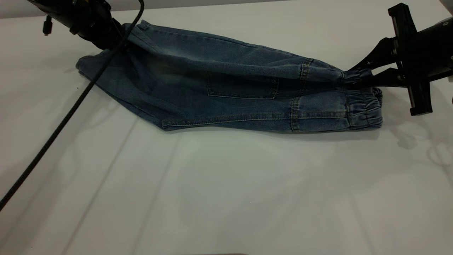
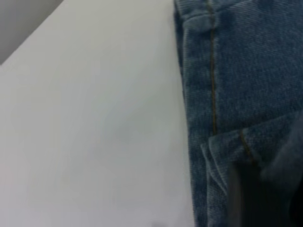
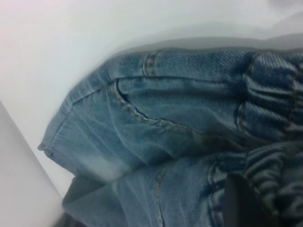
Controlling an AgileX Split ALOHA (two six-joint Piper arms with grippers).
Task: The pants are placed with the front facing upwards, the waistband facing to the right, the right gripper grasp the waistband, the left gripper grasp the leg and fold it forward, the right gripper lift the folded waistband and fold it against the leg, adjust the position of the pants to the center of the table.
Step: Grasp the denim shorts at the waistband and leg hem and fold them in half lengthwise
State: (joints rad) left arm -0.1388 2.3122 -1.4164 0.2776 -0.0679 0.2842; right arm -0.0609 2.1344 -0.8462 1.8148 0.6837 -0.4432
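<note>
On the wide white smooth table (image 1: pixel 226 198), exterior view: the short blue denim pants (image 1: pixel 219 92) lie across the far half, legs to the left, waistband to the right. The upper layer is raised off the lower one and stretched between the two arms. The black right gripper (image 1: pixel 366 76) with tapered fingers sits at the right edge, fingers pinched together on the upper fold of the gathered elastic waistband (image 1: pixel 364 106); the lower fold rests on the table. The black left gripper (image 1: pixel 113 40), its thin black cable (image 1: pixel 67 117) trailing to the near left, is at the far left on the leg hem; its fingers are buried in cloth.

Left wrist view: denim hem and tan seam of the pants (image 2: pixel 236 94) beside bare table (image 2: pixel 94 118). A dark finger (image 2: pixel 246 194) presses a folded flap of denim, so the leg appears clamped.

Right wrist view: curved front pocket of the pants (image 3: pixel 156 132) and ruched waistband (image 3: pixel 270 94); a dark finger (image 3: pixel 241 203) sits against the gathers.

Judgement: lengthwise fold toward the far side is underway. To do it well, move both grippers together at equal height and pace, keep the lifted layer taut, and lay its edge even with the far edge. Uneven travel would likely skew the fold or drag the bottom layer.
</note>
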